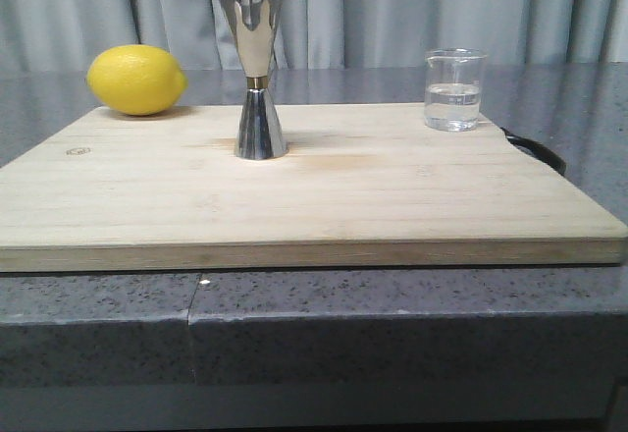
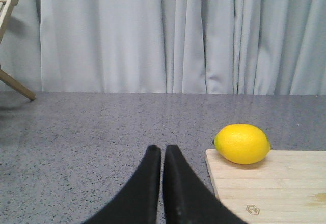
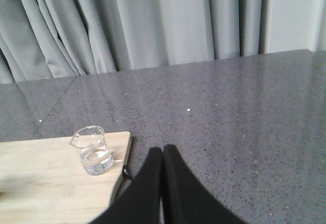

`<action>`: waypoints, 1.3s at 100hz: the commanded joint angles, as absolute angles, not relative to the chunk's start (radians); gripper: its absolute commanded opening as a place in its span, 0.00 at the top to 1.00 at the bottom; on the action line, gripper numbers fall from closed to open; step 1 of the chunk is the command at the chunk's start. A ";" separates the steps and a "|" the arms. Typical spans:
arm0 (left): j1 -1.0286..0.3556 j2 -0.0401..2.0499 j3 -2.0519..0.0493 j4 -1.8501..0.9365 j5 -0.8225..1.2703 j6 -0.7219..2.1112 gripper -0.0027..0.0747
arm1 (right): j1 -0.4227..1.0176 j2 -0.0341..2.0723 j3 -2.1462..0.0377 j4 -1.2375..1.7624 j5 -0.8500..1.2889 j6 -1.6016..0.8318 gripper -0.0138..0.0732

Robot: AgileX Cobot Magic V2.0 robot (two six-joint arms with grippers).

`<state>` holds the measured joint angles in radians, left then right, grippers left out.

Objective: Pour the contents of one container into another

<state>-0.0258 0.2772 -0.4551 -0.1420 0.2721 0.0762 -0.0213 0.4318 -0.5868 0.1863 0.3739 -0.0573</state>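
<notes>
The clear glass beaker [image 1: 454, 89] stands upright at the back right of the wooden board [image 1: 294, 196], about half full of clear liquid. It also shows in the right wrist view as the beaker [image 3: 93, 150] near the board's corner. The steel hourglass jigger [image 1: 257, 72] with a gold waist band stands upright at the board's middle back. My left gripper [image 2: 163, 150] is shut and empty over the grey counter, off the board's left edge. My right gripper [image 3: 163, 150] is shut and empty over the counter, beside the board's right edge, apart from the beaker.
A yellow lemon [image 1: 136, 80] lies at the board's back left corner, seen also as the lemon [image 2: 242, 143] in the left wrist view. A dark handle [image 1: 538, 150] sticks out at the board's right edge. Grey curtains hang behind. A wooden frame [image 2: 9, 35] stands far left.
</notes>
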 commanded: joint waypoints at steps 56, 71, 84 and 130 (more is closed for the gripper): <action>-0.023 0.301 -0.489 -0.149 0.196 0.073 0.99 | -0.028 0.460 -0.622 0.185 0.322 -0.068 0.92; -0.023 0.301 -0.489 -0.149 0.188 0.073 0.99 | -0.028 0.460 -0.622 0.185 0.324 -0.068 0.92; -0.023 0.301 -0.489 -0.145 0.188 0.073 0.89 | -0.028 0.460 -0.622 0.185 0.302 -0.068 0.81; -0.023 0.301 -0.489 -0.109 0.188 0.073 0.33 | -0.028 0.460 -0.622 0.183 0.258 -0.068 0.32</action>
